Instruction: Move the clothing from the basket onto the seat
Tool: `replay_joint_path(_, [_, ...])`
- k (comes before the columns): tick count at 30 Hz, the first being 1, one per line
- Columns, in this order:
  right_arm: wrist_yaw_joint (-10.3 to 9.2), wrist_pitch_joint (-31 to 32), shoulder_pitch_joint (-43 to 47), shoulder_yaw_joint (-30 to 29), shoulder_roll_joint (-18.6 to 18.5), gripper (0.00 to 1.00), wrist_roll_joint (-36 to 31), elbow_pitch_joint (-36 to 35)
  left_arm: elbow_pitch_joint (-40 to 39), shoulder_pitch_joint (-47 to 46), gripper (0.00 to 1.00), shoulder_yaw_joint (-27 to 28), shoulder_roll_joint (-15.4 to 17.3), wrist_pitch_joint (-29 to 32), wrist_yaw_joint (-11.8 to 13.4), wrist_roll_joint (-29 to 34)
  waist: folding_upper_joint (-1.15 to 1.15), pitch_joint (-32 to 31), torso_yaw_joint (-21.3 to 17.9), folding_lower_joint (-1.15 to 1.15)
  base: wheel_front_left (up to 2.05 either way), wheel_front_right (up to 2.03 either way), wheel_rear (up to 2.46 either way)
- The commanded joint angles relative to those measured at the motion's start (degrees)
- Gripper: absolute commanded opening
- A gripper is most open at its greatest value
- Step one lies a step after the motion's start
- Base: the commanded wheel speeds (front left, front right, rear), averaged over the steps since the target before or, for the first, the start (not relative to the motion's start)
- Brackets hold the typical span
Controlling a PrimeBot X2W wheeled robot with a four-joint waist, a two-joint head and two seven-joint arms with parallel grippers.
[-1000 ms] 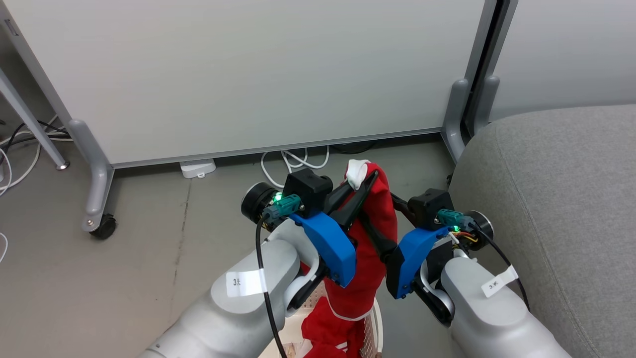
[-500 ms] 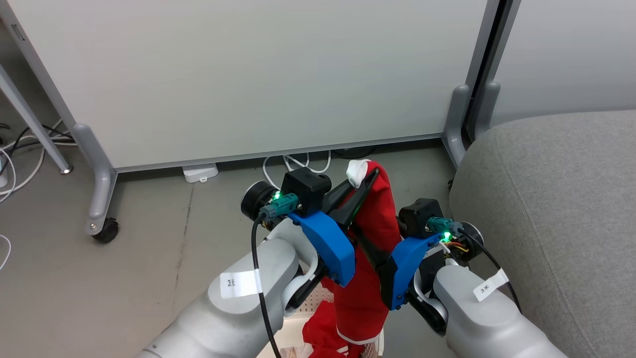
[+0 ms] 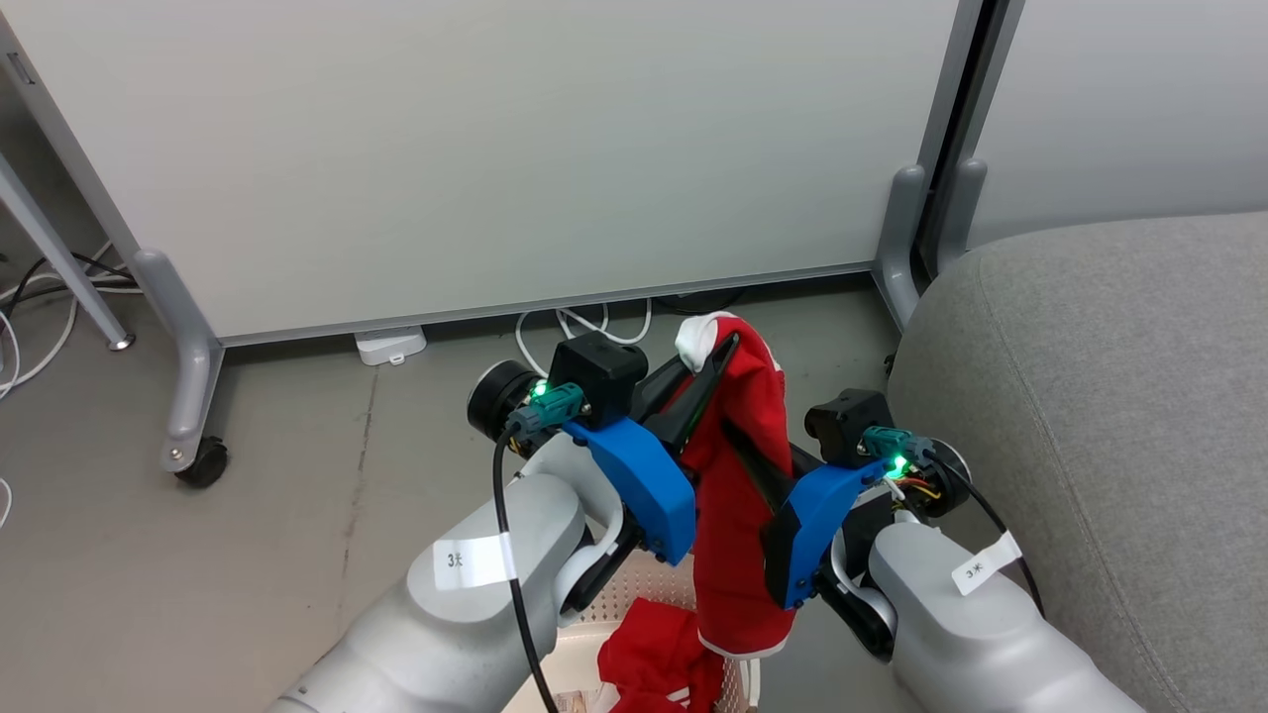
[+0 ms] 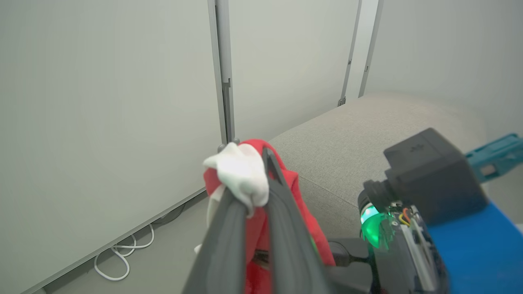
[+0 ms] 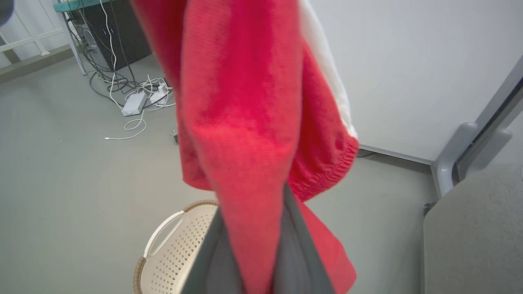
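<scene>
Handling soft, light, floppy knit here, probably sagging and slipping unless taken by a bunched fold or a hem. Pinching the white trim [image 4: 241, 179] at the top of the lifted garment [image 3: 738, 555] with the left claw [image 3: 715, 349], fingers pressed together; clamping a red fold lower down with the right claw [image 3: 738, 436], likewise tight. Dangling it above the basket [image 3: 584, 654], just beside the seat [image 3: 1090, 396]; leaving the second garment [image 3: 654, 663] lying in the basket.
</scene>
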Motion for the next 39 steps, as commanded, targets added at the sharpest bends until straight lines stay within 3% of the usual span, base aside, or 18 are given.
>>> replay_joint_path(1, [0.01, -0.4, -1.1, 0.1, -0.1, 0.0, 0.4, 0.3, 0.2, 0.6, 0.0, 0.5, 0.3, -0.3, -0.1, 0.1, 0.0, 0.0, 0.0, 0.0, 0.0, 0.0, 0.0])
replay_joint_path(10, [0.01, -0.5, -1.3, -0.1, -0.1, 0.0, 0.5, 0.6, 0.5, 0.8, 0.0, 1.2, 0.2, -0.3, -0.1, 0.7, 0.0, -0.1, -0.3, 0.0, 0.0, 0.0, 0.0])
replay_joint_path(11, [0.01, -0.6, -1.2, -0.2, -0.1, 0.0, 0.4, 0.4, 0.5, 0.7, 0.29, 1.5, 0.2, -0.3, -0.1, 0.8, 0.0, -0.1, -0.3, 0.0, 0.0, 0.0, 0.0])
replay_joint_path(12, [0.01, -0.5, -1.1, -0.2, -0.1, 0.0, 0.3, 0.3, 0.5, 0.8, 0.72, 1.8, 0.2, -0.3, -0.1, 1.1, 0.0, -0.1, -0.4, 0.0, 0.0, 0.0, 0.0])
replay_joint_path(13, [0.01, -0.6, -1.0, -0.3, -0.1, 0.0, 0.2, 0.2, 0.6, 0.9, 1.0, 2.0, 0.2, -0.3, -0.1, 1.2, 0.0, -0.1, -0.4, 0.0, 0.0, 0.0, 0.0])
replay_joint_path(20, [0.01, -0.6, -0.6, -1.2, -0.2, 0.0, -0.2, -0.6, -0.5, 3.1, 1.0, 4.6, 0.3, -0.2, 1.7, 3.0, 0.0, 0.1, -0.5, 0.0, 0.0, 0.0, 0.0])
replay_joint_path(25, [0.01, -0.6, -0.2, -2.0, -0.3, 0.0, -1.0, -1.4, -4.8, 8.2, 1.0, 9.8, 1.7, -0.2, 2.9, 5.9, 0.0, 0.4, -0.6, 0.0, 0.0, 0.0, 0.0])
replay_joint_path(39, [0.01, -0.6, 1.5, -4.4, -1.0, 0.0, -2.8, -3.4, -19.9, 26.7, 1.0, 27.9, 5.9, -0.2, 5.0, 23.1, 0.0, 1.2, -0.6, 0.0, 0.0, 0.0, 0.0])
